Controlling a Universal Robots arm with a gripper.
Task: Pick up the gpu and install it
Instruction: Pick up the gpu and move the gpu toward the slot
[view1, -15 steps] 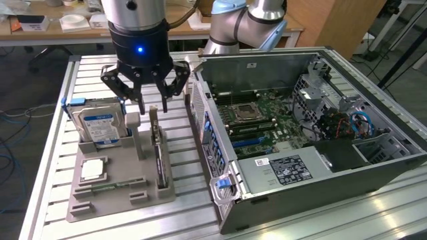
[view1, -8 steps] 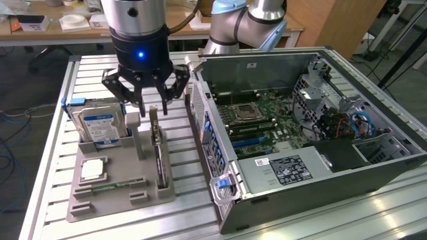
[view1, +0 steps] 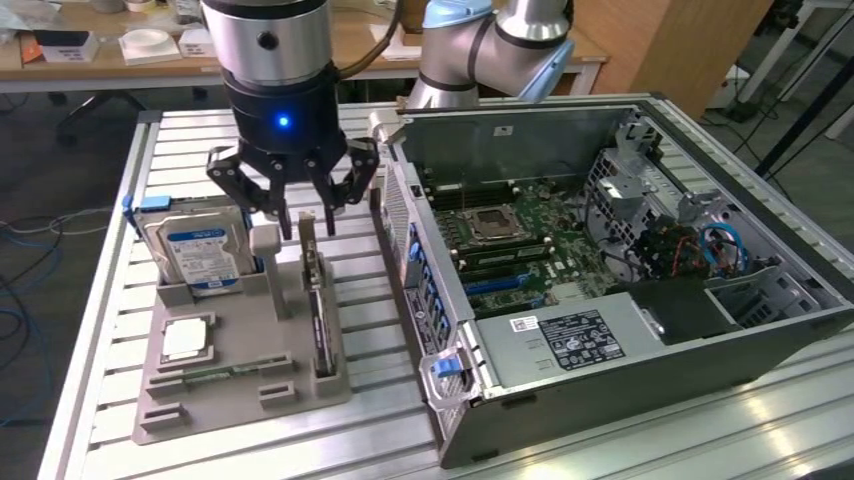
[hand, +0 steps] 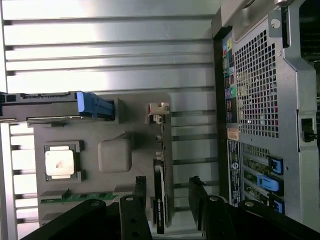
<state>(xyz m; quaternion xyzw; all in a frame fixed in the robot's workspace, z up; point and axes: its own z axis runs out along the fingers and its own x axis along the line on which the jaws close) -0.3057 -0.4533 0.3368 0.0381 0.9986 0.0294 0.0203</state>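
The gpu (view1: 318, 310) is a thin black card standing on edge in a slot of the grey holder (view1: 240, 405), at the exterior view's left of the open computer case (view1: 601, 340). My gripper (view1: 307, 218) hangs right over the card's far end, open, with one finger on each side of the card's top edge and not pressing on it. In the wrist view the gpu (hand: 159, 205) runs between the two dark fingers (hand: 140, 186), nearer to one of them, and the gripper (hand: 168, 187) stands open around it.
In the same holder are a silver hard drive (view1: 200, 250) with a blue-white label, a square CPU chip (view1: 187, 340) and a green memory stick (view1: 220, 372). The case's motherboard (view1: 514, 240) lies exposed, with blue slots (view1: 514, 283). The case's rear panel (hand: 260, 100) stands close beside the holder.
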